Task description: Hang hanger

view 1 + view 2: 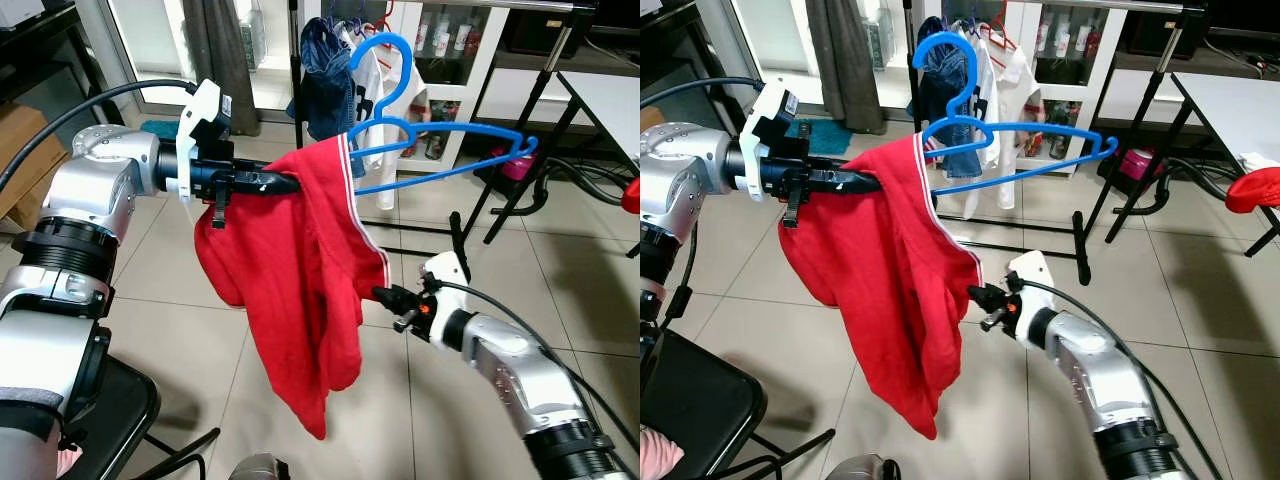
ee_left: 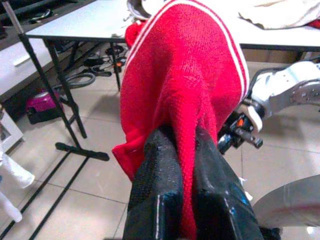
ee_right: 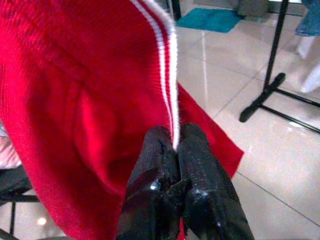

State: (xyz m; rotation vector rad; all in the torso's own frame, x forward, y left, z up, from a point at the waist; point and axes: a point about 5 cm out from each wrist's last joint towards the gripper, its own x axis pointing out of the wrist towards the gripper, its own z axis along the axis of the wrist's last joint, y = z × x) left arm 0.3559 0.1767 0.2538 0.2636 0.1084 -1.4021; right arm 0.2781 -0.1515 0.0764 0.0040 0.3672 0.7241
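Red garment [image 1: 300, 290] with white-striped edging is pinched in the black fingers of both the left gripper [image 1: 285, 183] and right gripper [image 1: 381, 294], beneath a bright blue hanger [image 1: 420, 135], over pale grey floor tiles [image 1: 590, 300].

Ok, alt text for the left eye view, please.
The left gripper holds up a red garment draped on a blue hanger, while the right gripper pinches its white-striped edge. A clothes rack stands behind on tile.

One blue hanger [image 1: 440, 150], one red garment [image 1: 290, 280], two end effectors.
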